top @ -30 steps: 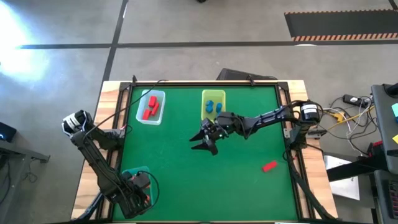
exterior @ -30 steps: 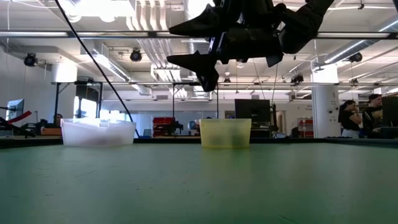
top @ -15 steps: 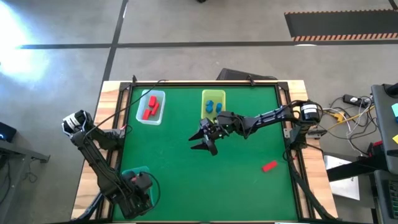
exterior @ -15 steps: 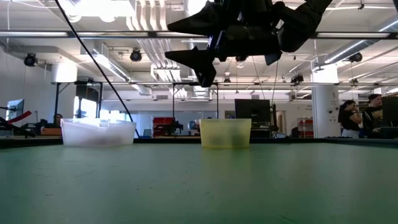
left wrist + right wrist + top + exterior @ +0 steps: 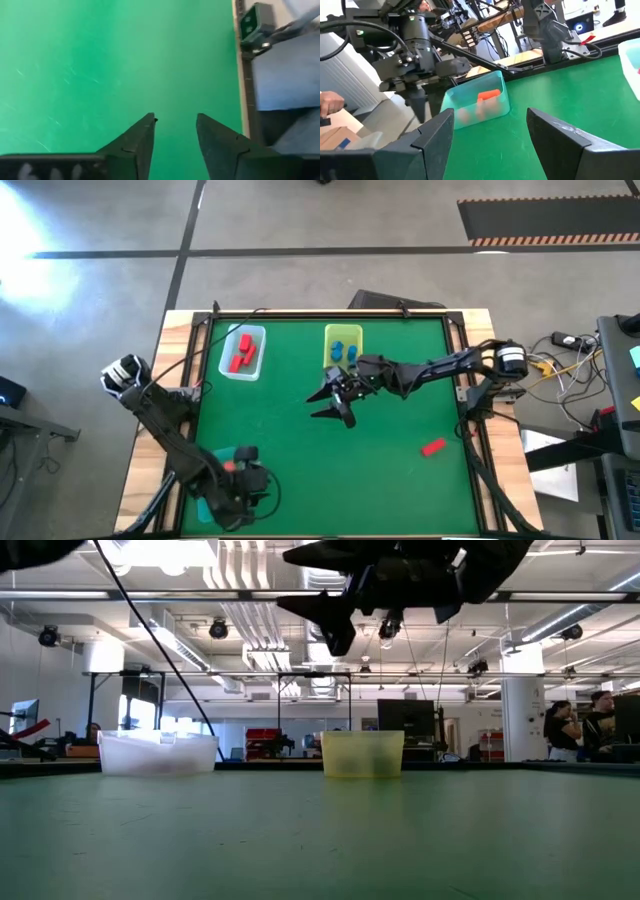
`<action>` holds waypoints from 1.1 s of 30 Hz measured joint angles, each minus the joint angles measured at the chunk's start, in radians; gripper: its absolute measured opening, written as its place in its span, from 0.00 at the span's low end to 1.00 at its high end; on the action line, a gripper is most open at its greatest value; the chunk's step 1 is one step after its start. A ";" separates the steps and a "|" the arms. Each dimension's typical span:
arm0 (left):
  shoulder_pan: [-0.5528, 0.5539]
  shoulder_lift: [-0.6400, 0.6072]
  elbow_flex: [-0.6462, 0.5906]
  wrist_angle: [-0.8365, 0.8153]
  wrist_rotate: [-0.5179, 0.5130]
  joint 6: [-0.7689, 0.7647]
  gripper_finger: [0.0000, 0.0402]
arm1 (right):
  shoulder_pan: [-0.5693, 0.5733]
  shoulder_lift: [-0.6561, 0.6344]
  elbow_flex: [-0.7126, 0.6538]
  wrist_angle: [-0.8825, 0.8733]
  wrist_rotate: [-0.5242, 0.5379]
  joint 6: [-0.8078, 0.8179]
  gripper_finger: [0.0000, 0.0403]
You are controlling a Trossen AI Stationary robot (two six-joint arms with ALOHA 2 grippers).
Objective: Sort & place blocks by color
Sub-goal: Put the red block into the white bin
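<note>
Right end effector [image 5: 333,404] hangs spread and empty above mid-table, just beside the translucent yellow-green tray [image 5: 343,338] with small blue blocks [image 5: 343,351]. Left end effector [image 5: 252,492], fingers apart and empty, sits by the teal tray [image 5: 222,456] holding an orange-red block [image 5: 488,95]. One small red block [image 5: 432,447] lies alone on the green table [image 5: 390,470], well apart; red blocks [image 5: 241,355] fill the pale blue tray [image 5: 241,339].

Open lab hall: exposed ceiling ducts [image 5: 250,580], monitors [image 5: 405,722], workbenches behind
</note>
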 joint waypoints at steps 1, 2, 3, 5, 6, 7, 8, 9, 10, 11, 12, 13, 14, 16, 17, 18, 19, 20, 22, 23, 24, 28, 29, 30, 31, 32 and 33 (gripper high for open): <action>0.012 -0.006 -0.010 0.006 0.000 0.037 0.30 | 0.000 -0.015 0.000 -0.024 0.001 -0.006 0.59; 0.025 -0.017 -0.022 0.017 -0.001 0.075 0.28 | 0.000 -0.029 0.000 -0.053 0.000 -0.011 0.59; 0.036 -0.030 -0.040 0.034 -0.001 0.110 0.24 | 0.000 -0.044 0.000 -0.080 0.000 -0.016 0.59; 0.051 -0.062 -0.090 0.076 -0.004 0.175 0.17 | 0.000 -0.081 0.000 -0.162 0.001 -0.023 0.59; 0.060 -0.085 -0.121 0.107 -0.004 0.202 0.14 | 0.000 -0.101 0.000 -0.208 0.001 -0.025 0.59; 0.066 -0.110 -0.158 0.148 -0.002 0.226 0.10 | 0.000 -0.122 0.000 -0.254 0.004 -0.025 0.59; 0.073 -0.138 -0.196 0.188 -0.003 0.245 0.06 | 0.000 -0.144 0.000 -0.307 0.010 -0.025 0.59; 0.081 -0.172 -0.237 0.237 -0.003 0.258 0.03 | 0.000 -0.169 0.000 -0.371 0.031 -0.026 0.59; 0.090 -0.204 -0.281 0.290 -0.005 0.270 0.02 | 0.000 -0.194 0.000 -0.436 0.061 -0.027 0.59; 0.099 -0.237 -0.325 0.349 -0.007 0.279 0.01 | 0.000 -0.219 0.000 -0.506 0.101 -0.030 0.59; 0.106 -0.271 -0.371 0.402 -0.012 0.286 0.02 | 0.000 -0.244 0.000 -0.585 0.153 -0.032 0.59; 0.114 -0.303 -0.416 0.455 -0.021 0.293 0.02 | 0.000 -0.266 0.000 -0.665 0.214 -0.033 0.59; 0.123 -0.335 -0.459 0.513 -0.024 0.305 0.02 | 0.000 -0.287 0.000 -0.740 0.293 -0.033 0.59; 0.136 -0.398 -0.539 0.612 -0.052 0.315 0.02 | 0.000 -0.324 0.000 -0.874 0.484 -0.015 0.59; 0.143 -0.429 -0.573 0.647 -0.068 0.316 0.02 | 0.000 -0.339 -0.001 -0.935 0.577 0.010 0.59; 0.150 -0.461 -0.604 0.675 -0.083 0.316 0.01 | 0.000 -0.351 -0.001 -0.978 0.659 0.034 0.59; 0.155 -0.492 -0.630 0.695 -0.099 0.316 0.01 | -0.004 -0.362 -0.001 -1.015 0.736 0.049 0.59; 0.160 -0.522 -0.655 0.713 -0.113 0.316 0.00 | -0.006 -0.369 -0.001 -1.049 0.794 0.058 0.59; 0.167 -0.579 -0.687 0.724 -0.147 0.316 0.00 | -0.008 -0.378 -0.001 -1.092 0.855 0.070 0.59; 0.167 -0.605 -0.701 0.723 -0.170 0.316 0.00 | -0.012 -0.380 -0.001 -1.105 0.859 0.072 0.59; 0.169 -0.630 -0.712 0.722 -0.189 0.315 0.00 | -0.014 -0.382 -0.001 -1.119 0.858 0.075 0.59; 0.169 -0.718 -0.747 0.720 -0.269 0.314 0.00 | -0.024 -0.382 -0.001 -1.253 0.792 0.150 0.59; 0.170 -0.735 -0.751 0.721 -0.282 0.314 0.00 | -0.024 -0.382 -0.001 -1.302 0.736 0.164 0.59; 0.169 -0.750 -0.756 0.720 -0.285 0.316 0.00 | -0.023 -0.382 -0.001 -1.351 0.656 0.182 0.59; 0.169 -0.763 -0.760 0.720 -0.285 0.323 0.00 | -0.022 -0.382 -0.001 -1.401 0.574 0.196 0.59; 0.169 -0.774 -0.763 0.721 -0.285 0.334 0.00 | -0.016 -0.382 -0.001 -1.463 0.489 0.214 0.59; 0.169 -0.784 -0.768 0.721 -0.285 0.338 0.00 | -0.004 -0.381 -0.003 -1.521 0.407 0.228 0.59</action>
